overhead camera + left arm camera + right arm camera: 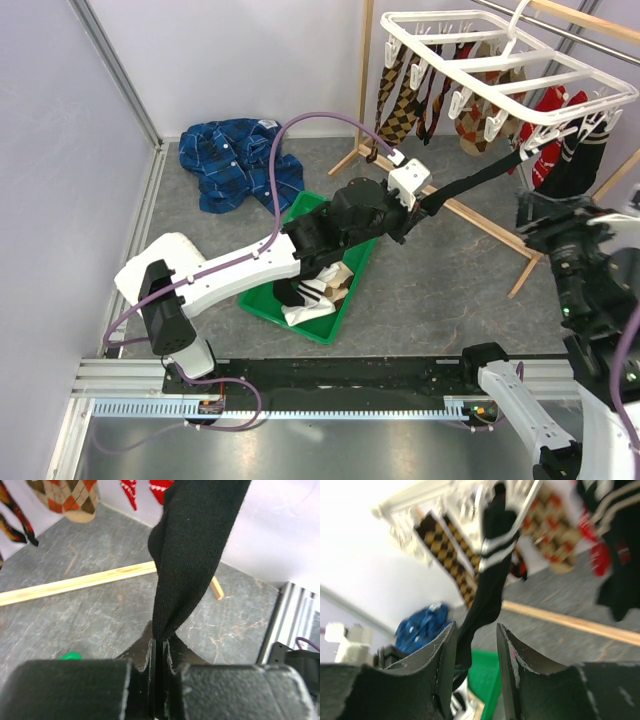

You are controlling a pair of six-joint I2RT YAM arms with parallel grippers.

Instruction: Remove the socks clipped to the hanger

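The white grid hanger (500, 60) hangs at the top right with argyle socks (398, 105), red socks (553, 135) and dark socks clipped under it. My left gripper (412, 208) is shut on a black sock (475, 180), which stretches taut from its jaws up to a clip on the hanger. In the left wrist view the black sock (192, 555) runs up from the closed jaws. My right gripper (560, 235) is open below the hanger's right side. In the right wrist view its fingers (512, 665) stand apart, with the black white-striped sock (487, 580) beyond them.
A green tray (345, 300) holding removed socks sits on the floor under the left arm. A blue plaid shirt (235, 160) lies at the back left. The wooden stand's legs (490, 225) cross the floor beneath the hanger. A wall closes the left side.
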